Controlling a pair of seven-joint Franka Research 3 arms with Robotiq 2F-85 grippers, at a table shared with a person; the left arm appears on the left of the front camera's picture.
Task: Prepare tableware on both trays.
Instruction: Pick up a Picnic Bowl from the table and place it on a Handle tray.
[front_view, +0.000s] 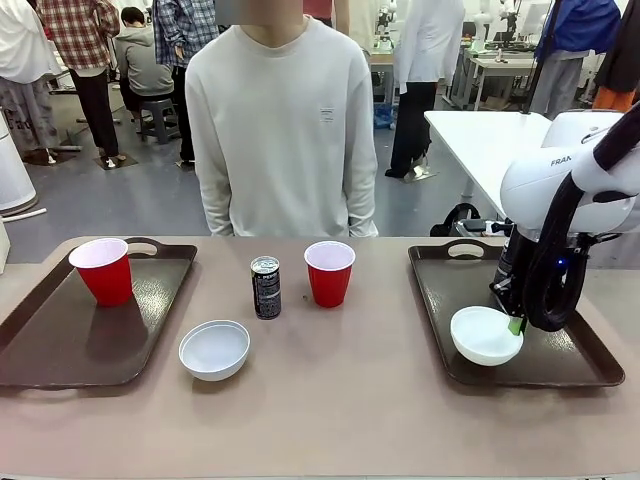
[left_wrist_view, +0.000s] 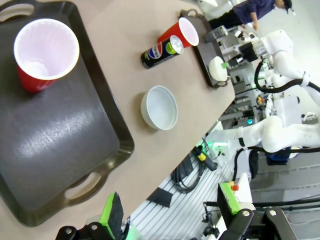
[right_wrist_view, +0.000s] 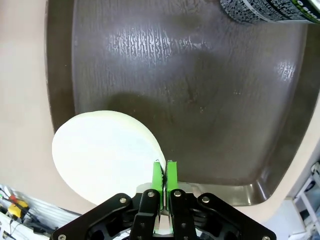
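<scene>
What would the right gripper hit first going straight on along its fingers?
The white bowl: the right gripper has its jaws pinched on the rim. Just past that, probably the right tray floor; depth unclear.

Tan table (front_view: 320, 420) takes the foreground, matte, under soft even light. Beyond its far edge lies smooth grey floor (front_view: 150, 205) with faint glare. Beyond the tan table's far left corner stands a dark stool (front_view: 160, 110) with one person seated and others standing close by. Beyond its far right corner is a white table (front_view: 480, 140), with cluttered work benches (front_view: 500, 62) farther back.
</scene>
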